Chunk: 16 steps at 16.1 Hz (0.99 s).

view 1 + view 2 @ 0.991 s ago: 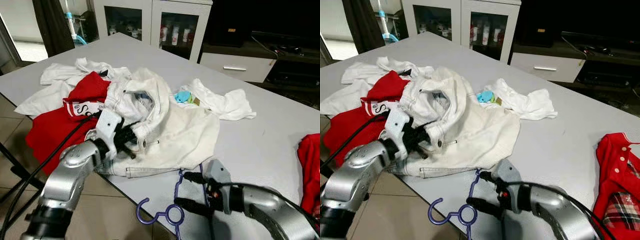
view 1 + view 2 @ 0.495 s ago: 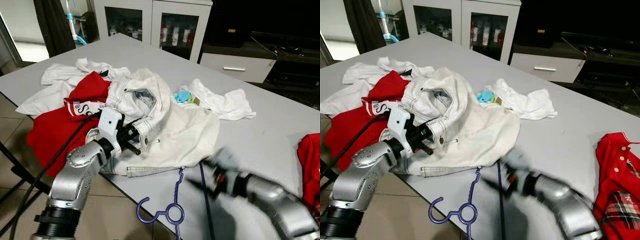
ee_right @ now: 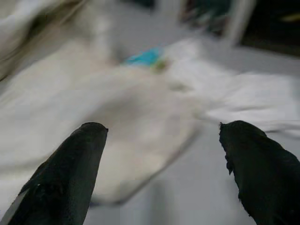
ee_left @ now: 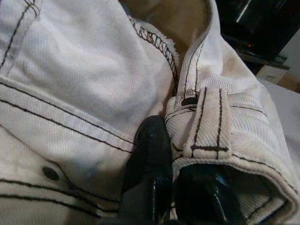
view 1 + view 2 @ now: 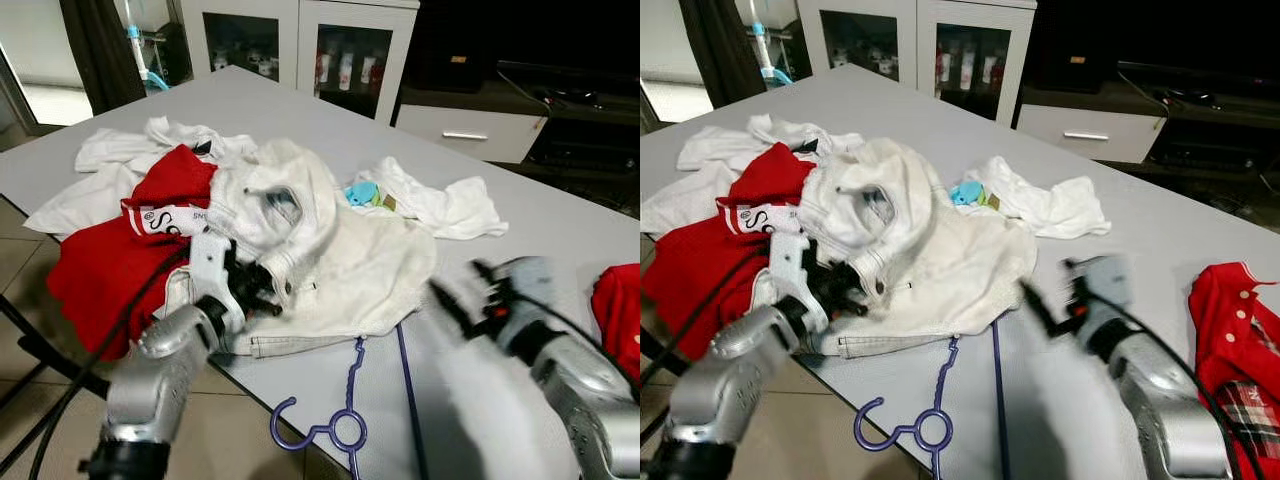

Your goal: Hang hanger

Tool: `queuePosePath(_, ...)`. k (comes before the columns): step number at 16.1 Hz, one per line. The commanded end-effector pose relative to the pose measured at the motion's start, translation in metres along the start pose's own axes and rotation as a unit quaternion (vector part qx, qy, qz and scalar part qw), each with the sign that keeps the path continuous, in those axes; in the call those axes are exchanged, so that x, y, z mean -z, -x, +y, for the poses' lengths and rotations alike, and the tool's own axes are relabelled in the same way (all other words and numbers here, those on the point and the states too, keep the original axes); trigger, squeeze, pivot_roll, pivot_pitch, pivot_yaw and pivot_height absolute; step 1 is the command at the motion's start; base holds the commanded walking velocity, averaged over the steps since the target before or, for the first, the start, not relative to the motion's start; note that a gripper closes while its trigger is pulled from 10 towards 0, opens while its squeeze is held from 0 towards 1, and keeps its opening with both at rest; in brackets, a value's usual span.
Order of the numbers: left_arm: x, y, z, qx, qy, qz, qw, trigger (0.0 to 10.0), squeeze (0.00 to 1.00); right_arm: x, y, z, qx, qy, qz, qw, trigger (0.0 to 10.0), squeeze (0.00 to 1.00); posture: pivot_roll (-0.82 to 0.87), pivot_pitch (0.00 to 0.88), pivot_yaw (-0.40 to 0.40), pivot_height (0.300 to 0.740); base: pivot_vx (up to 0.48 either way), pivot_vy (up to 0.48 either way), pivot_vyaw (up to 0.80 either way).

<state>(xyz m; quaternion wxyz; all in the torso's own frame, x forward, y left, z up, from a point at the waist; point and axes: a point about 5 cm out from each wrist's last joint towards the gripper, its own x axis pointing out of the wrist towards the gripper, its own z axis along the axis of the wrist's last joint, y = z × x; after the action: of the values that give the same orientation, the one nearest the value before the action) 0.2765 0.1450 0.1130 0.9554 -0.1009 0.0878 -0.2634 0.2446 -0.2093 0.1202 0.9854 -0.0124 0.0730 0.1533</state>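
Where the grey table (image 5: 300, 110) ends nearest the robot: the purple hanger (image 5: 345, 425) lies flat, hook past the edge.
Open room: bare tabletop right of the hanger.
Left gripper (image 4: 180, 154): clenched on the white jeans (image 5: 350, 270) waistband.
Right gripper (image 3: 161, 154): blurred, fingers spread wide, grasping nothing, above the table.
Around: red garment (image 5: 100, 255), white cloths (image 5: 440, 205), another red garment (image 5: 1230, 320) at the right edge.

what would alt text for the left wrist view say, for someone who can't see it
Close-up of the left gripper, its two black fingers shut on the waistband of white jeans beside a belt loop. The denim has dark contrast stitching and a dark rivet.
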Motion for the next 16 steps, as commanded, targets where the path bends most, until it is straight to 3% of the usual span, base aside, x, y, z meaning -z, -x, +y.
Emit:
queuePosePath(1,0.003,0.0,-0.006,-0.004,-0.002,0.005,1.0,10.0,0.0,-0.008,0.007,-0.006,0.044,0.009,-0.032,0.998,10.0,0.0,-0.04,0.0,-0.038,0.74,0.0,0.0,0.0)
queuePosePath(5,0.009,0.005,-0.013,-0.005,0.002,0.006,1.0,10.0,0.0,-0.009,0.014,0.005,0.058,0.009,-0.055,0.997,10.0,0.0,-0.04,0.0,-0.04,0.74,0.0,0.0,0.0)
queuePosePath(6,0.014,0.012,-0.022,0.009,0.005,0.014,1.0,10.0,0.0,-0.008,0.018,0.012,0.054,0.006,-0.057,0.997,10.0,0.0,-0.04,0.0,-0.041,0.74,0.0,0.0,0.0)
queuePosePath(16,0.016,0.016,-0.028,0.03,-0.001,0.028,0.999,10.0,0.0,-0.013,0.012,0.011,0.03,0.025,-0.057,0.998,10.0,0.0,-0.03,0.0,-0.043,0.74,0.0,0.0,0.0)
